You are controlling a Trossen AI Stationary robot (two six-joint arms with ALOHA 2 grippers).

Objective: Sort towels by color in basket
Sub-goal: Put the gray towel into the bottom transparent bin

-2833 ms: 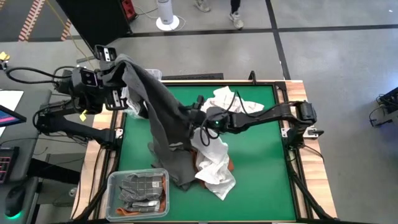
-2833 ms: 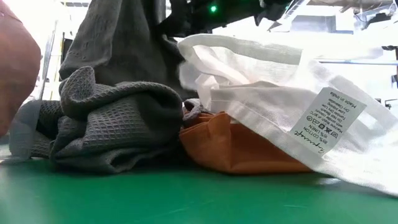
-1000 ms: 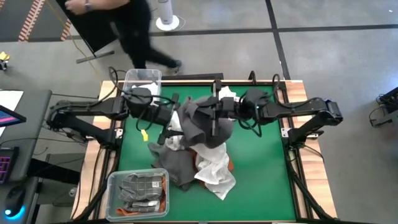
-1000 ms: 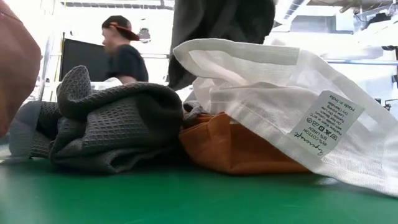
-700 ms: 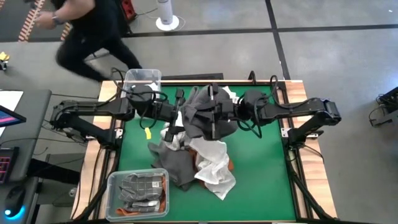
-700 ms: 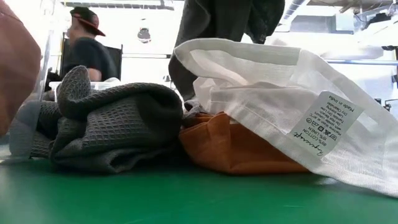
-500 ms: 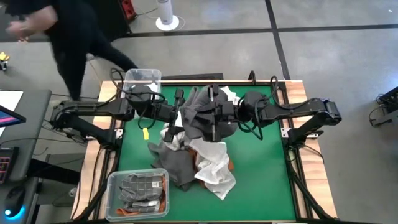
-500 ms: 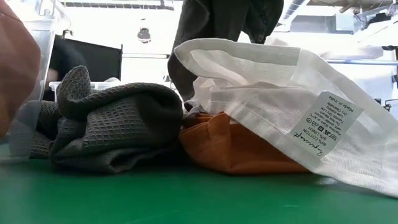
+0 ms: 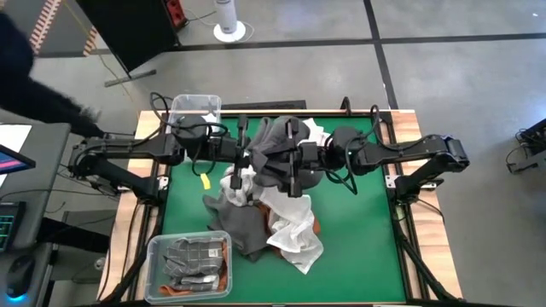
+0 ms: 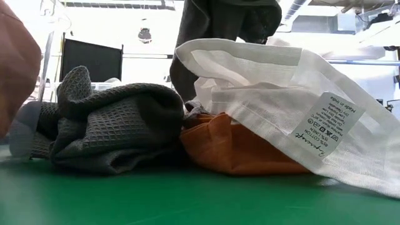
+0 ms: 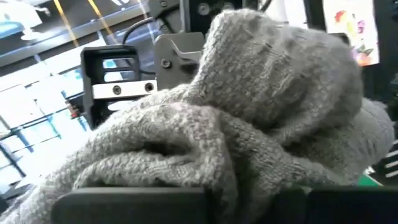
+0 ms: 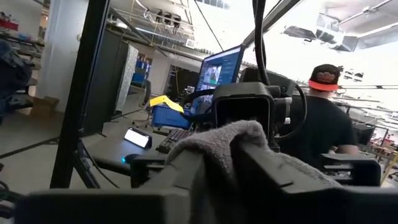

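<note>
While a dark grey towel [image 9: 277, 158] is held aloft between both arms over the far middle of the green table [image 9: 358, 239], the handover looks half done. The left gripper [image 9: 247, 159] is pressed shut on the towel's near edge; grey weave fills the left wrist view. The right gripper [image 9: 294, 162] has cloth draped between its fingers, but whether it is pinching or letting go cannot be told.

Risks, as judged:
- If the right side lets go before the left grip is sure, the towel may drop back onto the pile below.
- A hanging corner may drag the white towel [image 9: 294, 234] or the rust-orange towel [image 10: 240, 150] along.
- A second grey waffle towel [image 10: 106, 131] lies in the pile, touching the orange one; mixing is possible.

Surface and room: the green mat carries a clear basket [image 9: 189, 266] at the near left corner, holding checked and orange cloth, and an emptier clear basket [image 9: 194, 109] at the far left corner. Beyond the table, grey floor, desks and a monitor are seen, and a person in a cap [image 12: 326, 134].
</note>
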